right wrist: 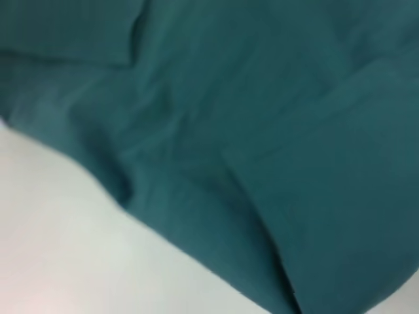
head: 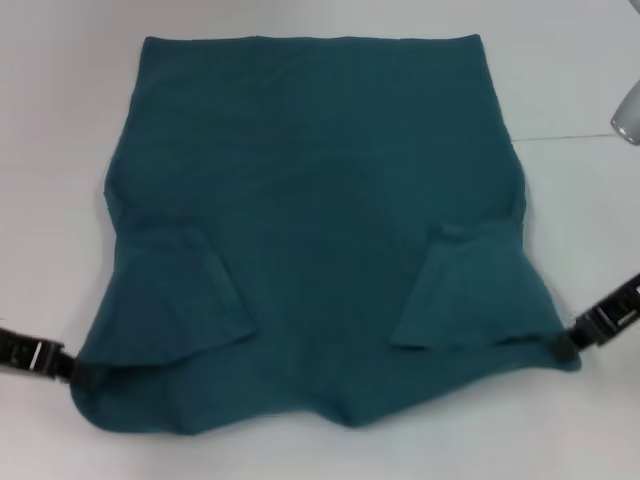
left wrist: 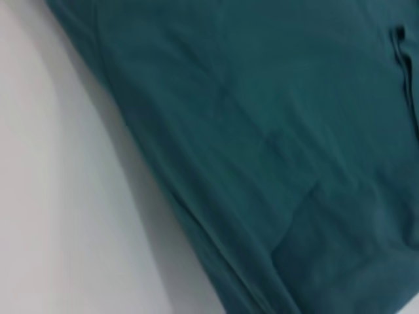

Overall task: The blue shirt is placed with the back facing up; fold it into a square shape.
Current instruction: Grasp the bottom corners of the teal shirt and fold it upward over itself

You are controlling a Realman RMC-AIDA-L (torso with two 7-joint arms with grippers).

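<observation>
Teal knit cloth, the blue shirt (head: pixel 320 220) lies spread across the white table (head: pixel 60 120), sleeves turned inward. Soft and limp, it will likely sag and crease, so its near corners look the best holds. Left gripper (head: pixel 82 372) and right gripper (head: pixel 563 347) each pinch one there, closed on fabric.

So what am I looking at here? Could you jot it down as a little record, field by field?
item: blue shirt, lying on a white table
shirt state: both sleeves folded inward over the body
left claw: at the shirt's near left corner, touching the cloth
right claw: at the shirt's near right corner, touching the cloth
grip: both claws seem to pinch the fabric edge
other: grey object at the far right edge, cut off
fold: not yet square
</observation>
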